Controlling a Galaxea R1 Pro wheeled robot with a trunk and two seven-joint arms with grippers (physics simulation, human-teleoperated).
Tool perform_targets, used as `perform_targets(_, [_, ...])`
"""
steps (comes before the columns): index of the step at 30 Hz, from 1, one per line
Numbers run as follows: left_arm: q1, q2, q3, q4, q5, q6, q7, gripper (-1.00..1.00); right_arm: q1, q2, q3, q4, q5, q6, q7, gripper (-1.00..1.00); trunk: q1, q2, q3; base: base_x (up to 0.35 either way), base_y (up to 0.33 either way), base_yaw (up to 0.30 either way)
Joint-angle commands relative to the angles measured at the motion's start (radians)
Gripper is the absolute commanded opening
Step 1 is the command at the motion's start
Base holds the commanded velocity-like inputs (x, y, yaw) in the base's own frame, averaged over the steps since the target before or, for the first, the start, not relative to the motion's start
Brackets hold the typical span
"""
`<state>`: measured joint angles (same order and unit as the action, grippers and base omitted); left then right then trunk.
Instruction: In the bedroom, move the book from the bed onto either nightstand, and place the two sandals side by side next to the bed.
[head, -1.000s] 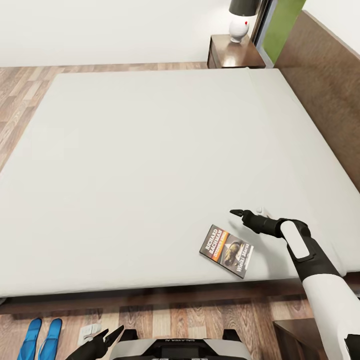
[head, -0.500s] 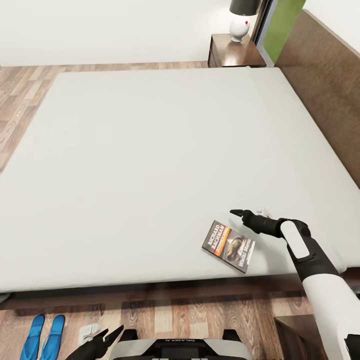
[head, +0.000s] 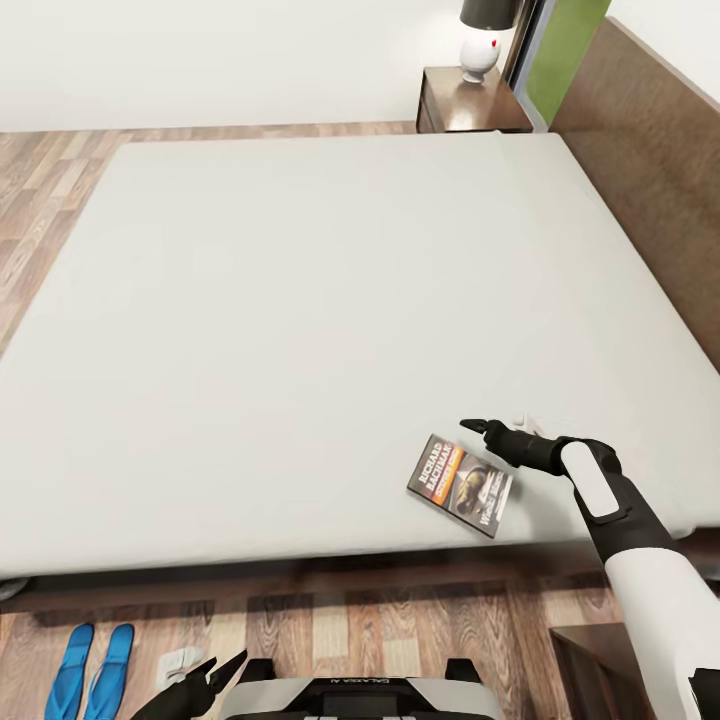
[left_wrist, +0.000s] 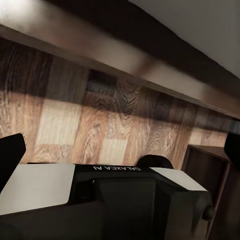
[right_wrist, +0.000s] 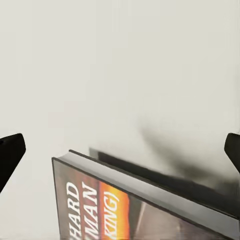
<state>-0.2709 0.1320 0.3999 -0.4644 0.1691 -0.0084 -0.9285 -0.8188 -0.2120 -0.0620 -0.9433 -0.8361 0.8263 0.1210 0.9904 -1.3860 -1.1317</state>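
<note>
Clearly legible on the book (head: 461, 485) is white lettering reading "Richard Bachman", beside an orange band and a dark picture; the right wrist view shows "HARD", "MAN" and "KING)" on its cover (right_wrist: 107, 210). It is a dark hardcover lying flat on the light-grey mattress of the bed (head: 300, 330), near the bed's near edge toward the headboard side. The right claw (head: 492, 426) hovers just beyond the book, its fingers spread wide apart. The left claw (head: 212, 677) hangs low over the wood floor, fingers parted. Two bright blue sandals (head: 94, 670) lie side by side on the floor beside the bed. Compared with a second ago, the whole view has shifted only slightly; both arms look unchanged. "GALAXEA" is printed on the robot's base (left_wrist: 117, 168).
</note>
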Motion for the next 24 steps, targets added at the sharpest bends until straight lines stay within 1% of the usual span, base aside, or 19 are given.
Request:
perform_targets(1, [-0.001,0.000,0.002,0.001,0.001,-0.001,-0.004,1.00,0.000,0.000,-0.002,0.000,0.008,0.005,0.008,1.00,0.000,0.000,0.000,-0.151,0.091,0.000])
perform_targets(7, [-0.001,0.000,0.002,0.002,0.001,-0.001,-0.004,1.00,0.000,0.000,-0.002,0.000,0.008,0.005,0.008,1.00,0.000,0.000,0.000,-0.071,0.045,0.000])
perform_targets(24, [-0.001,0.000,0.003,0.001,0.001,-0.001,-0.006,1.00,-0.001,0.000,-0.002,0.000,0.008,0.005,0.008,1.00,0.000,0.000,0.000,-0.003,0.002,0.000])
